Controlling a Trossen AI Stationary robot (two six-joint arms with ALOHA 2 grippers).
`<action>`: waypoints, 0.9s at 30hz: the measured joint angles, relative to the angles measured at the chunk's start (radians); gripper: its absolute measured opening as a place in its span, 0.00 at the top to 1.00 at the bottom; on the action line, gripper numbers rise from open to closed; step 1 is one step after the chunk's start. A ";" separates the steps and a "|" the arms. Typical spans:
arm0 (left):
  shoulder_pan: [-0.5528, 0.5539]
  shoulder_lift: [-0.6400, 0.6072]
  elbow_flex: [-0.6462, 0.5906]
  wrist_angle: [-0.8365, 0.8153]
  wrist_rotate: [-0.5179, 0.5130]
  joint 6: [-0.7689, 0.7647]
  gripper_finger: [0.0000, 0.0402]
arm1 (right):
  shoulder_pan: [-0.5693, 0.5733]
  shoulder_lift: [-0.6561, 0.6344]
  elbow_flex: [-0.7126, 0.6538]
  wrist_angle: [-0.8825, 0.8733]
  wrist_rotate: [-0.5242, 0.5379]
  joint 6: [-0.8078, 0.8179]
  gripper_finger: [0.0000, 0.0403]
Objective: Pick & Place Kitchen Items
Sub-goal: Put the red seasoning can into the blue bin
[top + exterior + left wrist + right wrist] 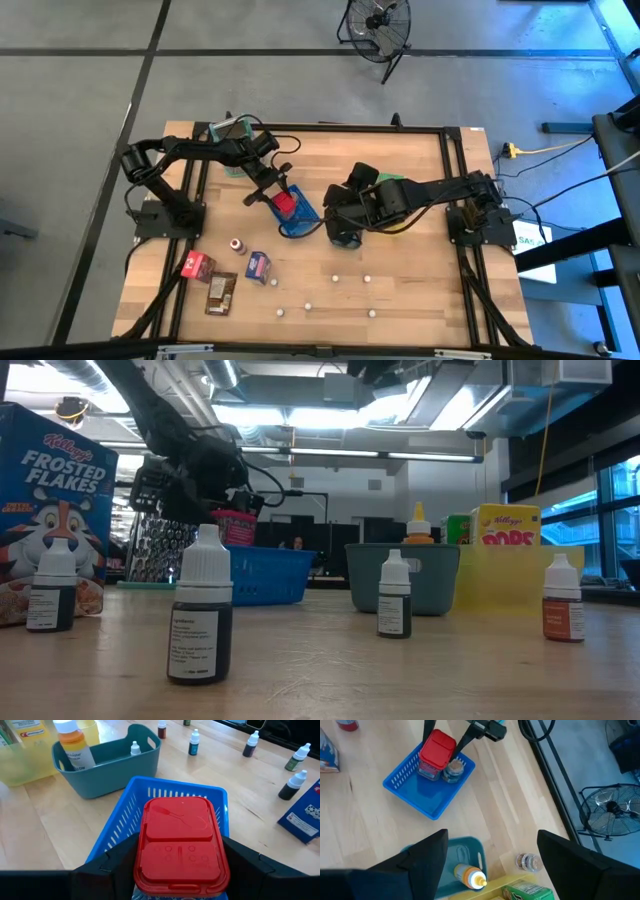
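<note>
My left gripper (279, 199) is shut on a clear container with a red lid (179, 842) over the far corner of the blue basket (300, 220). A small round jar (453, 770) lies in that basket beside it. My right gripper (490, 855) hangs open and empty above the teal bin (462, 851), which holds an orange-capped bottle (470, 877). Loose items rest on the table near the front left: a red packet (197, 265), a brown packet (221, 292), a blue box (259, 266) and a little bottle (237, 245). My left gripper pinches the red-lidded container between its two fingers (112, 865), on two opposite sides at the lid's edge (142, 855). The fingers slant down from the table's far left. The container stays upright, lid up, its lower part inside the basket; whether it touches the floor is hidden.
A yellow tray (520, 575) with a cereal box stands beside the teal bin (405, 575). Several dropper bottles (198, 610) stand across the front of the table. A Frosted Flakes box (55, 510) stands on the low view's left. A small jar (529, 862) lies near the far edge.
</note>
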State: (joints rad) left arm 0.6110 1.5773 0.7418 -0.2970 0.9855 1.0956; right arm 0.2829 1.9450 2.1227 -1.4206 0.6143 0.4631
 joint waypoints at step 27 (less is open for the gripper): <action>0.000 0.000 0.000 -0.007 0.001 -0.011 0.35 | -0.001 0.000 0.000 0.010 0.000 -0.001 0.23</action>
State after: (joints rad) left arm 0.6106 1.5772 0.7418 -0.3042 0.9863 1.0843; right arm 0.2817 1.9446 2.1231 -1.4107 0.6140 0.4618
